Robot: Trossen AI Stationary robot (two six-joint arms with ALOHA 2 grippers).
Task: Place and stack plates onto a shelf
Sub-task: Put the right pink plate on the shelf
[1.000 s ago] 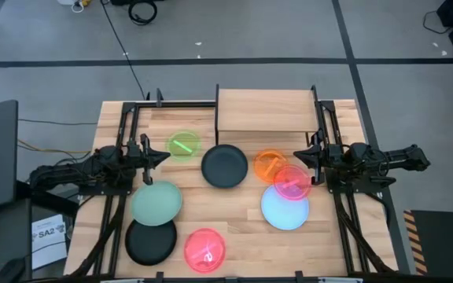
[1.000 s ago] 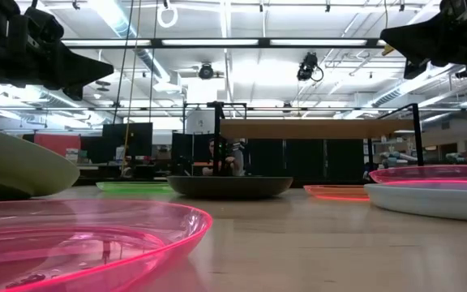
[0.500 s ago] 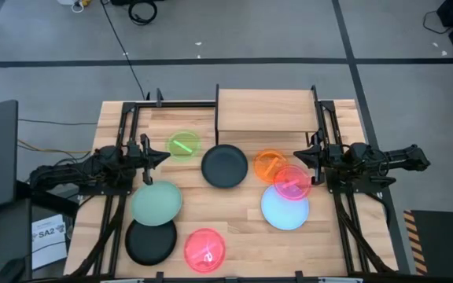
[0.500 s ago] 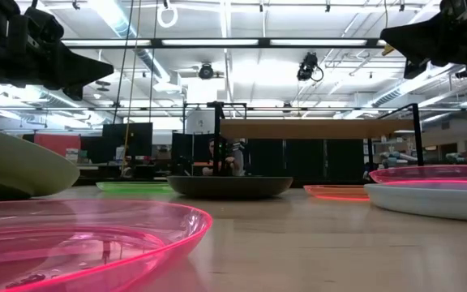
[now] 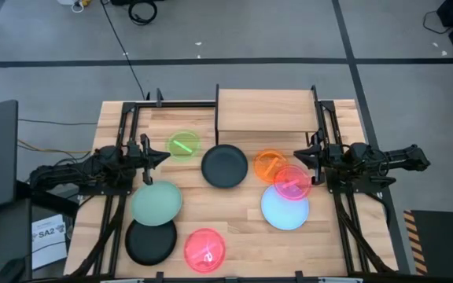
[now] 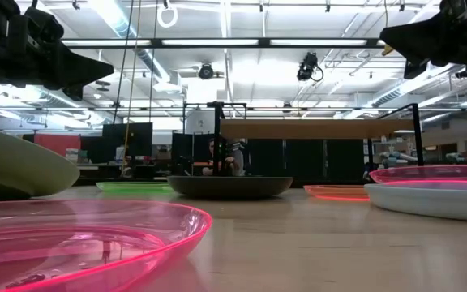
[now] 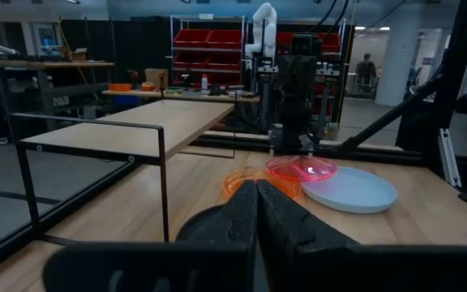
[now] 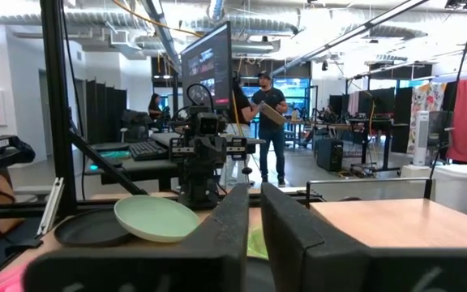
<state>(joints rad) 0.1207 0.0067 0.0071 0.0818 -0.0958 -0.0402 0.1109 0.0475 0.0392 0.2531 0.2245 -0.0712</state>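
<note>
Several round plates lie flat on the wooden table: lime green, black, orange, a second black and red; the pale green plate rests tilted, partly on the second black one. The pink plate rests partly on the orange plate and on the light blue plate. The shelf stands on black legs at the far edge with nothing on its board. My left gripper hovers shut between the lime green and pale green plates. My right gripper hovers shut above the orange and pink plates.
Black metal frames run along both sides of the table under the arms. People stand in the room beyond the table. Bare wood shows between the centre black plate and the red plate.
</note>
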